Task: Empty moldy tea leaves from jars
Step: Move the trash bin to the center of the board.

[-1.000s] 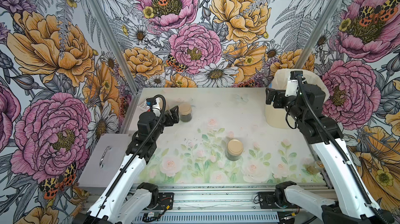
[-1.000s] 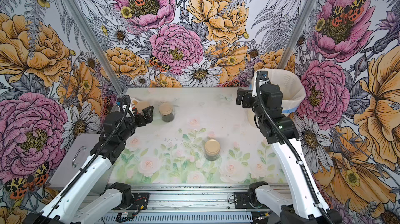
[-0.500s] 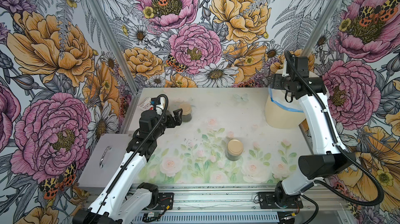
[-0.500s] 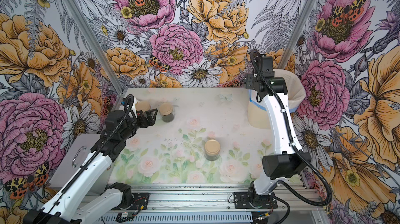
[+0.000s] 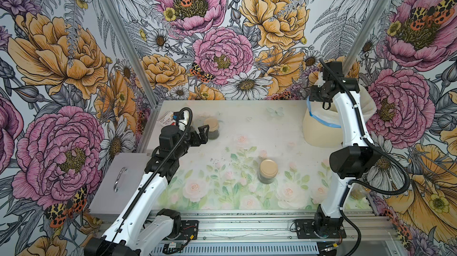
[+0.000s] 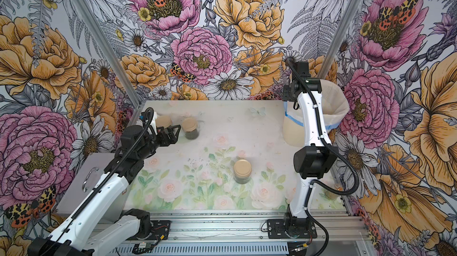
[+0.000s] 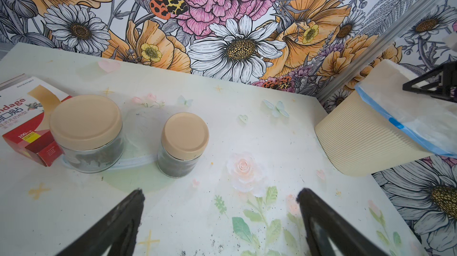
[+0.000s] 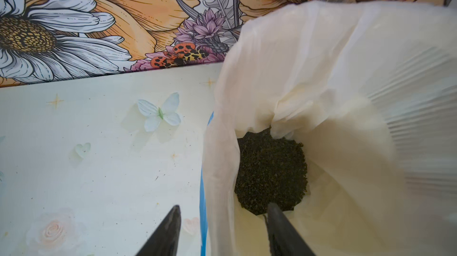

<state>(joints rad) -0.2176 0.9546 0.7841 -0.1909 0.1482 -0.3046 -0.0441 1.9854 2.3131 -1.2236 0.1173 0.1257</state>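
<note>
Left wrist view: the left gripper (image 7: 220, 193), fingers wide and empty, faces two lidded jars (image 7: 184, 143) holding moldy tea leaves (image 7: 175, 168), while it waits high above the table. A third jar (image 5: 267, 170) waits mid-table. At right, the right gripper (image 8: 223, 206), part-open and empty, is closing on the rim of the bin (image 5: 319, 131), where a dark leaf heap lies. Its fingers are hard to make out in both top views.

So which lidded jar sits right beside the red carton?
The corner jar, far left, beside the red carton; the neighbour jar stands farther along, the third jar mid-table.
</note>
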